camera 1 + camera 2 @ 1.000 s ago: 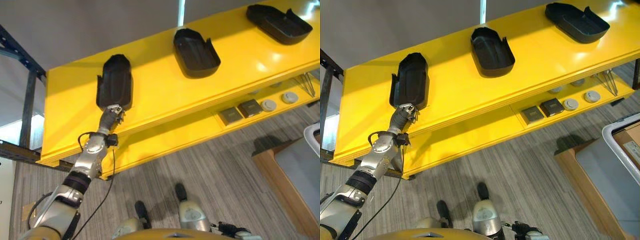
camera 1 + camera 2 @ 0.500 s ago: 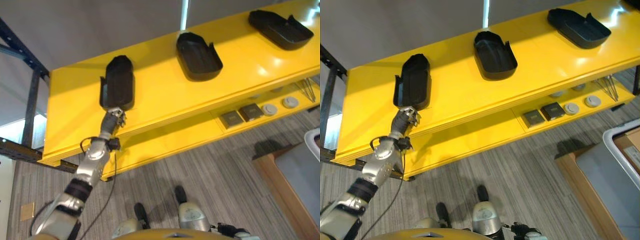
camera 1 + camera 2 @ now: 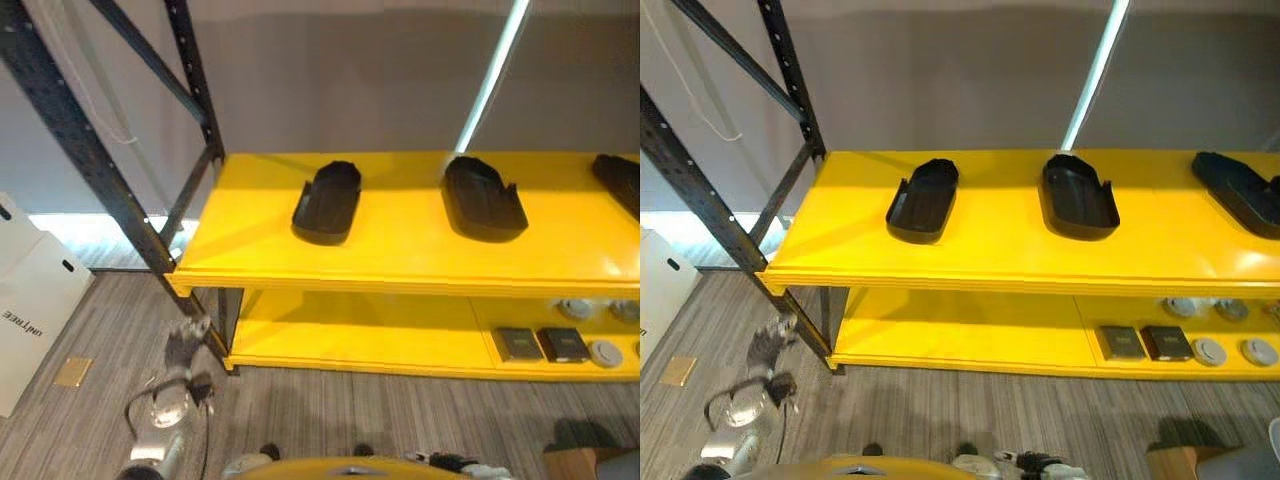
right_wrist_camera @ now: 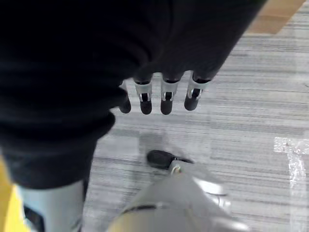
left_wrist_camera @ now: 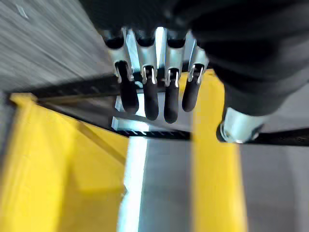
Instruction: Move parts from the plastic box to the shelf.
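A yellow shelf point(image 3: 970, 250) with two levels stands against a grey wall, beside a dark metal rack upright point(image 3: 695, 190). Three black moulded parts lie on its upper level, well apart in a row: the left part point(image 3: 923, 199), the middle part point(image 3: 1078, 195), and a third part point(image 3: 1240, 203) cut off at the view's right edge. On the lower level, toward the right, sit two dark square pieces point(image 3: 1145, 342) side by side, two pale round discs point(image 3: 1234, 351) just beside them, and at least two more round pieces point(image 3: 1198, 307) farther back, partly hidden under the upper board. A white carton point(image 3: 35, 290) rests on the grey striped floor point(image 3: 940, 420) to the left of the rack. The left hand point(image 3: 768, 345) hangs low over the floor, in front of the shelf's left corner and well apart from every part; in the left wrist view its fingers point(image 5: 145, 99) extend nearly straight in a row and hold nothing, with the shelf's yellow boards past them. In the right wrist view the right hand point(image 4: 159, 96) points down at the floor, its fingers relaxed, only slightly bent, and empty.
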You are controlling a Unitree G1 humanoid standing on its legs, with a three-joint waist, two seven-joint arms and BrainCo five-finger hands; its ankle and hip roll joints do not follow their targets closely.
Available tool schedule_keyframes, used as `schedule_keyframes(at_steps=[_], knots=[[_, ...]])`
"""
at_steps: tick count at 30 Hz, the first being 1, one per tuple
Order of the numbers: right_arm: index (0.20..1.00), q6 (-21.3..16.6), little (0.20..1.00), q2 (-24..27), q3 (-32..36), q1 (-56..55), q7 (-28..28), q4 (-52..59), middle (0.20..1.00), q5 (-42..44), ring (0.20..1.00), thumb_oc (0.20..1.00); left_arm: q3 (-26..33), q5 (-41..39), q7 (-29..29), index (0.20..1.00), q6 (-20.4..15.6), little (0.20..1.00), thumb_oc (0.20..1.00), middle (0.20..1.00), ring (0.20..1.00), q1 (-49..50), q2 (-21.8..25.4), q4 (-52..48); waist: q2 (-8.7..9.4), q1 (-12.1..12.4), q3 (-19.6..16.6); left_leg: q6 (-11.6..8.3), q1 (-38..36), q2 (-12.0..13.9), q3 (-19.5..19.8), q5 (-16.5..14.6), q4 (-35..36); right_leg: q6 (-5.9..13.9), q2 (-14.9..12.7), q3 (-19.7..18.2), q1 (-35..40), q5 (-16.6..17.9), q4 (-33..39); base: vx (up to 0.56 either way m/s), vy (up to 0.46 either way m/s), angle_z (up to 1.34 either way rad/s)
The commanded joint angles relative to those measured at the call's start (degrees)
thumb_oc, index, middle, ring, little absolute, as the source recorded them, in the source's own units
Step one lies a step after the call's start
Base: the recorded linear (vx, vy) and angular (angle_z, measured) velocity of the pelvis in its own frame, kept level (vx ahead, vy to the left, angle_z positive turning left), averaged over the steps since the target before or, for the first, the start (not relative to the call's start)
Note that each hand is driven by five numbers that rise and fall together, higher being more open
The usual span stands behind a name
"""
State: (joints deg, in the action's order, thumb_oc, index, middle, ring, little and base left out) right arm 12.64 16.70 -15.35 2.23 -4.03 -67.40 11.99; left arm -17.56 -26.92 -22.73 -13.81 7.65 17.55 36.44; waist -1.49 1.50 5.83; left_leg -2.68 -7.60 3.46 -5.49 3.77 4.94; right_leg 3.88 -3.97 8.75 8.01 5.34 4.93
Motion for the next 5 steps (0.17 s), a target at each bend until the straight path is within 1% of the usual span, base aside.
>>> schedule_keyframes(at_steps=[1, 3, 4, 5], knots=[[1.000, 0.3, 1.000, -1.3, -1.4, 3.9, -2.7, -2.9, 1.000, 2.1, 1.000, 1.000, -1.7, 3.0, 1.1, 1.000, -0.7, 1.000, 1.000, 1.000, 1.000, -4.1, -1.1, 3.1, 1.63, 0.2, 3.4, 2.59, -1.7, -3.1, 0.2, -6.2, -0.4, -0.31, 1.3, 0.7, 2.7, -6.5, -1.7, -0.02, 0.019, 0.10], [1.000, 0.6, 1.000, -2.0, -1.8, 4.5, -3.3, -3.0, 1.000, 1.7, 1.000, 1.000, -0.4, 1.5, 1.9, 1.000, -1.0, 1.000, 1.000, 1.000, 1.000, -4.2, -2.8, 9.4, 1.73, 0.4, 3.0, 2.86, -1.9, -3.3, 0.3, -6.4, -0.3, -0.35, 1.3, 0.6, 2.8, -6.7, -1.8, -0.02, 0.030, 0.14], [1.000, 0.5, 1.000, -2.5, -2.0, 4.7, -3.9, -3.3, 1.000, 0.9, 1.000, 1.000, 1.2, 0.1, 3.9, 1.000, -0.3, 1.000, 1.000, 1.000, 1.000, -4.3, -3.5, 14.0, 1.85, 0.4, 2.8, 3.05, -2.0, -3.4, 0.4, -6.6, -0.3, -0.29, 1.2, 0.6, 2.9, -6.9, -1.9, -0.02, 0.035, 0.16], [1.000, 0.7, 1.000, -2.8, -2.2, 4.7, -4.2, -3.3, 1.000, 0.5, 1.000, 1.000, 2.3, 0.3, 4.9, 1.000, 0.5, 1.000, 1.000, 1.000, 1.000, -4.3, -3.7, 16.5, 1.91, 0.5, 2.7, 3.17, -2.1, -3.5, 0.4, -6.6, -0.3, -0.28, 1.1, 0.6, 2.9, -6.9, -2.0, -0.02, 0.038, 0.16]])
